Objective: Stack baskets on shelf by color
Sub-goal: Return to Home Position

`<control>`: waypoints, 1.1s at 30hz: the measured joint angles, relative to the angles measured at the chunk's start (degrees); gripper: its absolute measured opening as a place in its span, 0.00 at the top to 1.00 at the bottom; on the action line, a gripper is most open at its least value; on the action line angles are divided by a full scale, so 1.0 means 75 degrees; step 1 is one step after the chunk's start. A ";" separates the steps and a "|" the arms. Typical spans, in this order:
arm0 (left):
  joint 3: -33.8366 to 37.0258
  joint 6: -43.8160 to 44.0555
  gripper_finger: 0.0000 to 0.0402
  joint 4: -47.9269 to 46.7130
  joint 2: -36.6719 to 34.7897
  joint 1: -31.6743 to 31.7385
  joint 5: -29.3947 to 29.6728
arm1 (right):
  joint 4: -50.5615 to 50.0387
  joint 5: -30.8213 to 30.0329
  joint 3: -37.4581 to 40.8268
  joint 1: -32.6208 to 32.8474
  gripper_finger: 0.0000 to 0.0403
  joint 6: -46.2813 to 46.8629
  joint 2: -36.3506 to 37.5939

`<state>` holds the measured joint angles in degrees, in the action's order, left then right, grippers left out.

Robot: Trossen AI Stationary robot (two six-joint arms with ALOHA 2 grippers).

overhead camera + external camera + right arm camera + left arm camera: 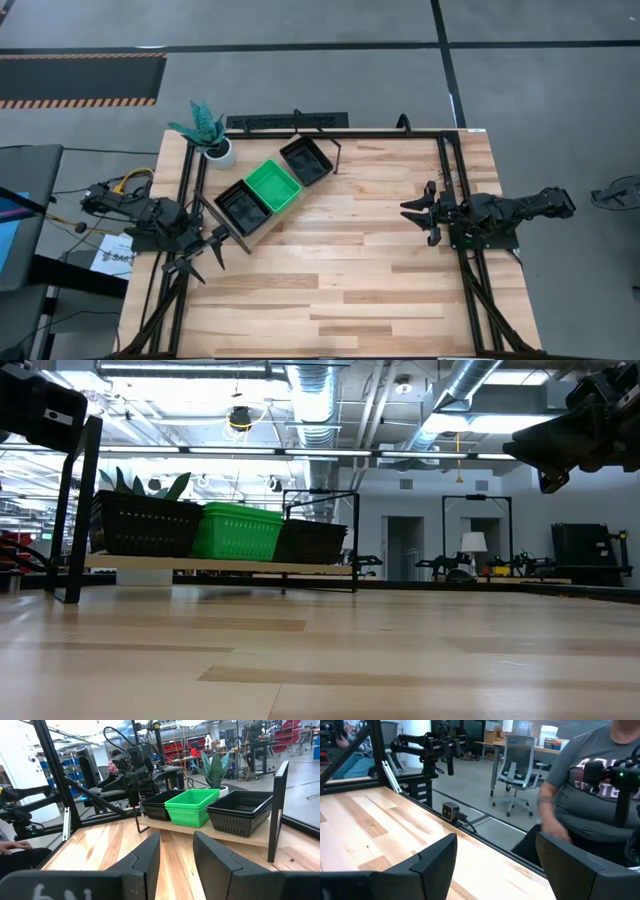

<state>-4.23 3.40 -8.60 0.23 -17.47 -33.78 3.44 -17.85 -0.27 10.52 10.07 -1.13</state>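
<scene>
The shelf (262, 222) is a light-wood board on a black wire frame, lying slantwise on the table's far left part. Three basket stacks stand on it in a row: black (243, 207), green (273, 186), black (306, 160). The right wrist view shows the same green stack (192, 806) between black ones (240, 810). My left gripper (203, 255) hovers open just near-left of the shelf's near end. My right gripper (412, 215) hangs open over the table's right part and points toward the shelf; its fingers (145, 857) hold nothing.
A potted plant (205, 130) stands at the far-left corner beside the shelf. Black frame rails (452, 180) run along the table's sides. A person in a grey shirt (590, 785) sits beyond the table edge in the left wrist view. Bare wood (350, 270) spreads between the arms.
</scene>
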 joint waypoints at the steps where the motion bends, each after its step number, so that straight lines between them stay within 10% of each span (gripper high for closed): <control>1: 0.0000 -0.0007 0.35 0.0000 0.0000 0.0000 0.0000 | 0.0000 0.0000 0.0000 0.0000 0.65 0.0000 0.0000; 33: 0.0003 -0.0078 0.35 -0.0003 0.0000 0.0000 -0.0003 | 0.0000 0.0000 0.0000 -0.0002 0.65 0.0000 0.0000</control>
<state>-4.21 2.82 -8.62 0.23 -17.47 -33.80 3.44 -17.85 -0.27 10.51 10.07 -1.13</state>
